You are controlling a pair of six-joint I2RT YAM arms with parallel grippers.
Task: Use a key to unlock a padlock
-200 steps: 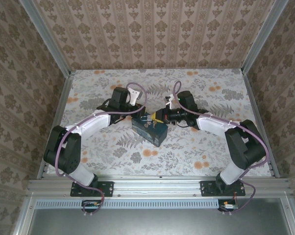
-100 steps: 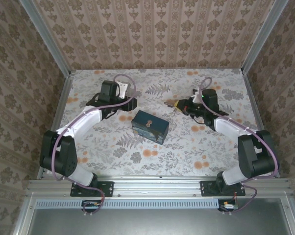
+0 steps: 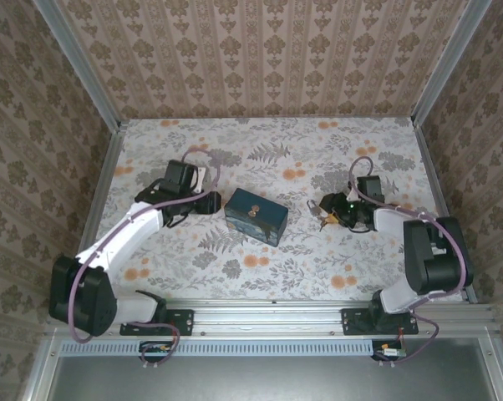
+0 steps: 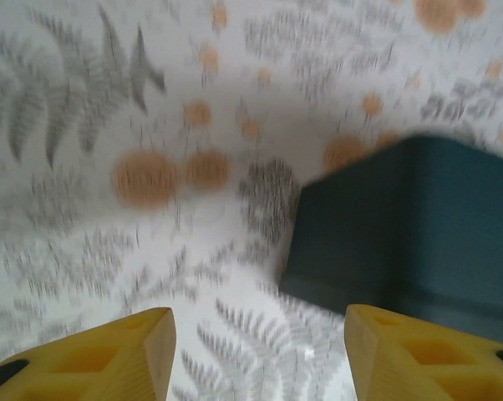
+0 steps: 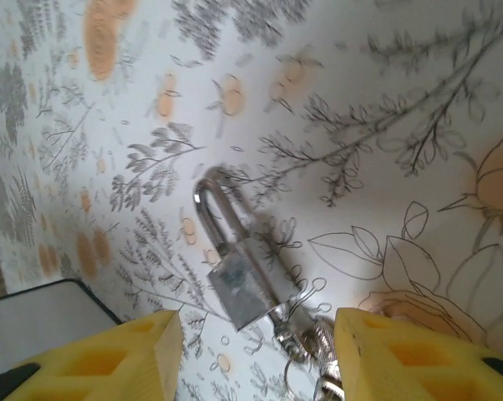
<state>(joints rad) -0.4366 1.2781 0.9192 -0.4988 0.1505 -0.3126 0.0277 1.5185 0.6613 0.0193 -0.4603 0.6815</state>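
The dark blue box (image 3: 256,217) is sitting near the middle of the flowered bench (image 3: 235,150), closed and hiding its inside. Right of the box, the padlock (image 5: 243,280) is lying flat on the bench, with small metal rings (image 5: 306,344) at its body. The right end effector (image 5: 256,342) is hanging released just over it, its fingers apart and not touching it. Left of the box, the left end effector (image 4: 260,351) is also hanging released, grasping nothing.

Bright, even light. The dark blue box (image 4: 410,217) is motion-blurred; the padlock (image 5: 243,284) is sharp, its shackle glinting.
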